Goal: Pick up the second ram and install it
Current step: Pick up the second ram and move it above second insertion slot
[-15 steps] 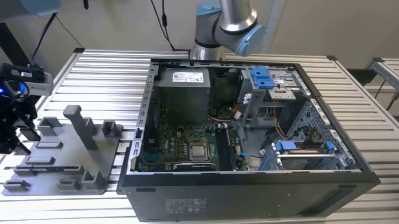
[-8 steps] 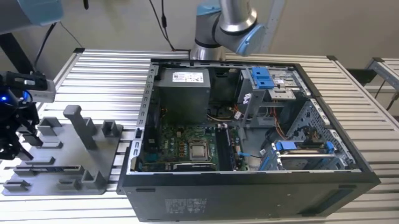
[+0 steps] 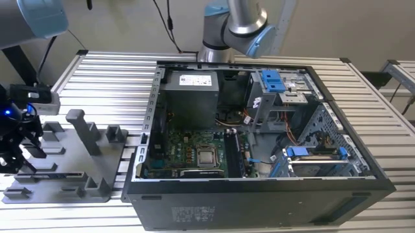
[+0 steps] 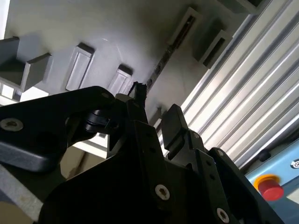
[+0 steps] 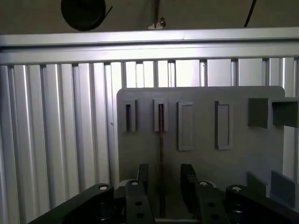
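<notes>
An open computer case (image 3: 259, 145) is filling the exterior view's centre. At that view's far left, a grey holder tray (image 3: 65, 167) is lying beneath the gripper (image 5: 164, 170), whose spread fingers (image 5: 142, 176) are straddling the slotted second ram (image 5: 161, 135), lengthwise between them.

I get the second ram (image 5: 161, 140) only edge-on, as a thin dark line. I can't make out its chips or label, and one end disappears behind the gripper (image 5: 163, 171) — itself cut off by the picture's edge.

The tray (image 5: 243, 154) is matt grey plastic (smooth-faced), table (image 5: 56, 140) glossy ribbed metal, end effector (image 5: 164, 177) matt black
</notes>
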`<state>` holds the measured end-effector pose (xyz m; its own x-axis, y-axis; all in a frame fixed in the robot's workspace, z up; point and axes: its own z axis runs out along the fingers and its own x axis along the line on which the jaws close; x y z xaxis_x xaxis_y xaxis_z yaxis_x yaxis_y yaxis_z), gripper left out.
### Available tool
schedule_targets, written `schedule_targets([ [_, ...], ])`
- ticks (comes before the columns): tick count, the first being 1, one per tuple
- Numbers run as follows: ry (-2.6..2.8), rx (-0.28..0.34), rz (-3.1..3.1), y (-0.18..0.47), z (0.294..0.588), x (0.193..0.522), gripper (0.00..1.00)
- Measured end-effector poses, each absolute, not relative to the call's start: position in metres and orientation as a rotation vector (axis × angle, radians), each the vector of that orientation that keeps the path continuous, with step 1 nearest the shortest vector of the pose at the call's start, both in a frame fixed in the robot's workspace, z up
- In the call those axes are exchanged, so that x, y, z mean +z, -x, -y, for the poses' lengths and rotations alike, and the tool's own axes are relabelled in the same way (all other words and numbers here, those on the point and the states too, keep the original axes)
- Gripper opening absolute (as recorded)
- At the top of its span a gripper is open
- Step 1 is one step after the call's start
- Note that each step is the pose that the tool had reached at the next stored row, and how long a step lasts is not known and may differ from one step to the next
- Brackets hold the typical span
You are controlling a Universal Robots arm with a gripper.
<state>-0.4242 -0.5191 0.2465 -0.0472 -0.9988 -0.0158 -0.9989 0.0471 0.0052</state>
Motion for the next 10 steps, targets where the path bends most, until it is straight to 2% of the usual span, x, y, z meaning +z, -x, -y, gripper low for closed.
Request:
schedule_targets([
  [10, 2.16, 0.028, -2.264, 0.424, 0.521, 0.229, 0.42],
])
